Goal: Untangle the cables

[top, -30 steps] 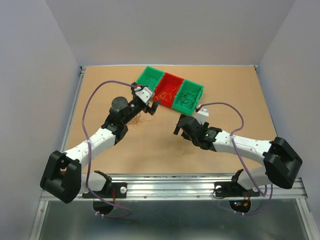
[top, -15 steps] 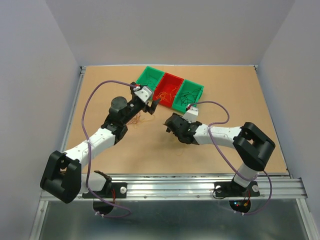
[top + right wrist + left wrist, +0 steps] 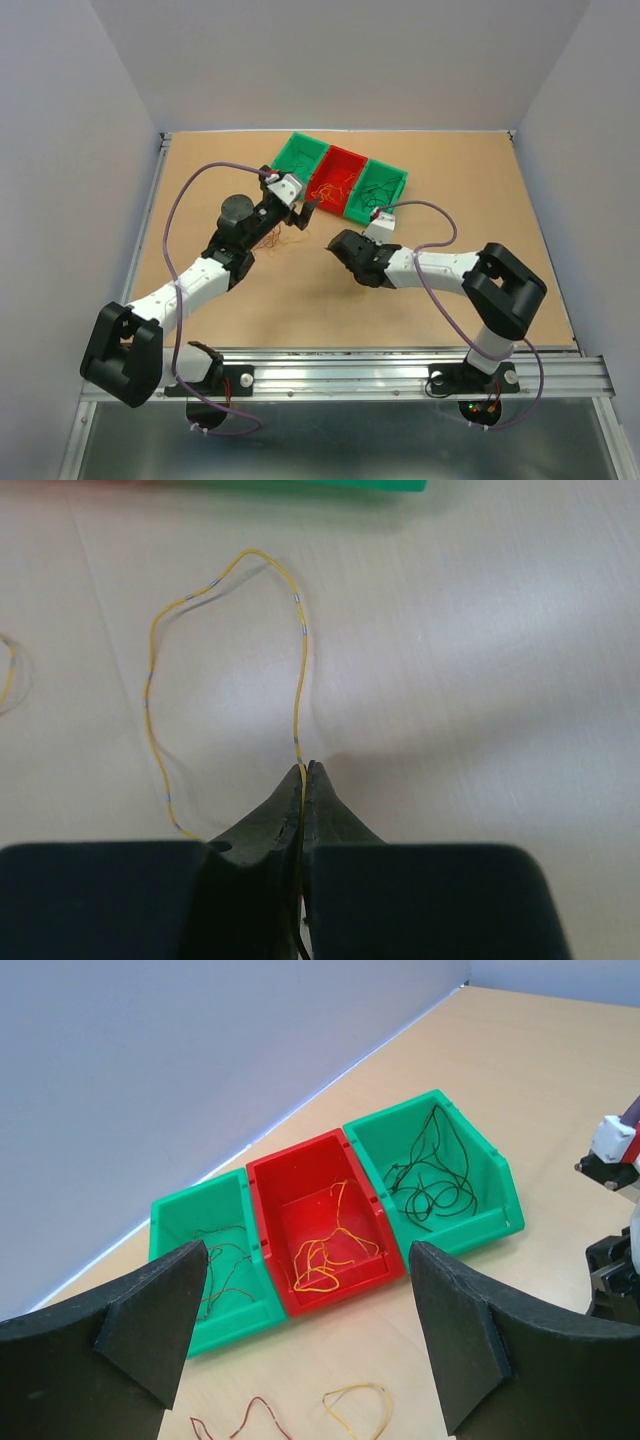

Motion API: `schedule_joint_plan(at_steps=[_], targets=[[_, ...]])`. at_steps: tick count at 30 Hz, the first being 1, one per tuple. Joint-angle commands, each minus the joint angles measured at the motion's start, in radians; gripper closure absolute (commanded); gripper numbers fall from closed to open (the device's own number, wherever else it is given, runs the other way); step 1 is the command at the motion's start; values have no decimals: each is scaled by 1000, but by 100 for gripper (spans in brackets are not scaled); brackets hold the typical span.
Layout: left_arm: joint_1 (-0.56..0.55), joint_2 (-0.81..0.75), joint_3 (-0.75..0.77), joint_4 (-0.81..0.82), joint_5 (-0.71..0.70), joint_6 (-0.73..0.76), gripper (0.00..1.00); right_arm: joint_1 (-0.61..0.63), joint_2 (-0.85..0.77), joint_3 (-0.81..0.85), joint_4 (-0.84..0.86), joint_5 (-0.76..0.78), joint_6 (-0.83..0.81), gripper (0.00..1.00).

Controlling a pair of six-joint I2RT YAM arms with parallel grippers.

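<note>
On the table (image 3: 480, 630), the right gripper (image 3: 305, 772) is pinched tight on one end of a yellow wire (image 3: 298, 660), its loop lying flat. The left gripper (image 3: 305, 1310) stands wide open and empty. Recommended: lift slowly so the loop trails free, then carry it to the red bin (image 3: 296, 1153), which holds yellow strands.

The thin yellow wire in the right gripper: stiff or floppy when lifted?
Probably floppy: the thin yellow wire lies in a loose wavy loop. Likely light, being hair-thin. It may slip: the right gripper pinches it only at the tips.
</note>
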State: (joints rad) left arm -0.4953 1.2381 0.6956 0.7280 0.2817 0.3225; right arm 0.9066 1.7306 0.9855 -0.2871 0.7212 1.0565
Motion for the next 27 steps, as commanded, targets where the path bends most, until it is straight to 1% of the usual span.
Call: schedule_joint_plan(at_steps=[1, 2, 7, 9, 10, 11, 12, 16, 21, 27], targets=[[6, -45, -8, 70, -10, -11, 7, 11, -103, 19, 6, 47, -48, 99], [9, -46, -8, 73, -13, -11, 7, 11, -114, 21, 8, 49, -49, 100], [34, -48, -10, 97, -71, -60, 7, 11, -155, 84, 37, 57, -199, 99], [73, -45, -5, 109, -81, -91, 7, 9, -157, 131, 63, 60, -275, 99], [90, -42, -4, 113, -73, -130, 7, 5, -154, 149, 86, 57, -300, 99], [153, -40, -1, 131, -53, -195, 7, -21, -119, 251, 103, 11, -373, 99], [153, -40, -1, 131, -53, -195, 7, -21, -118, 252, 103, 11, -374, 99], [181, -48, -4, 148, -64, -218, 7, -55, -53, 402, 109, -11, -429, 99], [185, -46, -4, 148, -81, -227, 8, -139, 30, 528, 109, -74, -449, 99], [185, -13, 11, 142, -68, -223, 8, -224, 145, 639, 111, -86, -414, 100]])
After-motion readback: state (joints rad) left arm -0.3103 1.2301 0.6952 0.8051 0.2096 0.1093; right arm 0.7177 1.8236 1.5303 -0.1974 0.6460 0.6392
